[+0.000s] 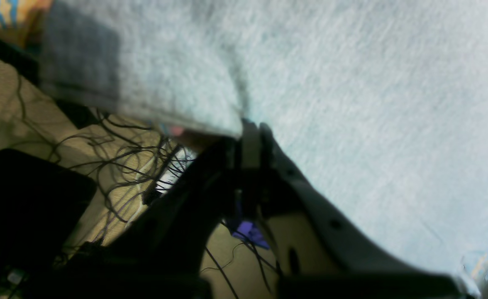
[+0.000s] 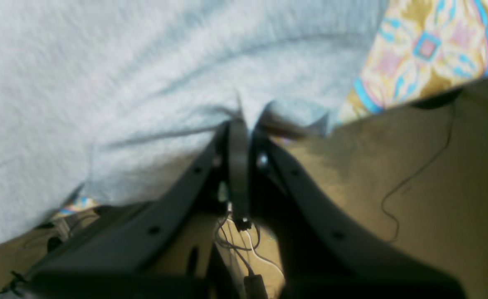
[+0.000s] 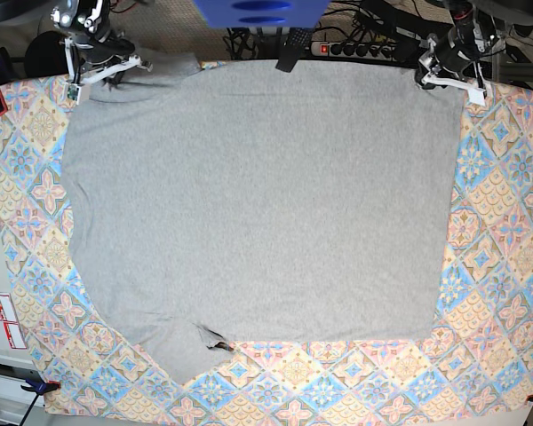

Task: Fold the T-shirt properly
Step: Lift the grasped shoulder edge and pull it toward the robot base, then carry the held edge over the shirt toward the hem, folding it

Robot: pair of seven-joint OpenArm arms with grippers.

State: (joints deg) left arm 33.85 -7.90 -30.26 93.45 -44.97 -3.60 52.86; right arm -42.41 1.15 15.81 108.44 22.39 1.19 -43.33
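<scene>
Left gripper (image 1: pixel 250 124): jaws pinched tight on the edge of the T-shirt (image 1: pixel 352 104), cloth bunched where it enters the jaws. Right gripper (image 2: pixel 244 118): same story, clamped narrow on a puckered bit of hem, with creases fanning away from the pinch.

From above, left gripper (image 3: pixel 451 73) at the far corner on that view's right, right gripper (image 3: pixel 93 64) at the far corner on that view's left, both at the table's far edge. T-shirt (image 3: pixel 258 195) spread out, near part on the patterned tablecloth (image 3: pixel 497 222) and far edge held up off it, covering most of it, plain grey side up, no lettering in view.

Step in hand, by the look of it: holding both far corners, that edge already lifted and on the move. To do well: move both corners together and level, keep the edge between them taut without stretching, bring it straight toward the near edge, lay it down square. Uneven height or pace likely to skew the fold.

Orientation: long axis hard to call, the spread cloth near square, perhaps slightly wider across the table. One sleeve (image 3: pixel 182 351) crumpled at the near corner on the view's left; which end holds the neck not clear. Worth smoothing that sleeve before the fold covers it.
</scene>
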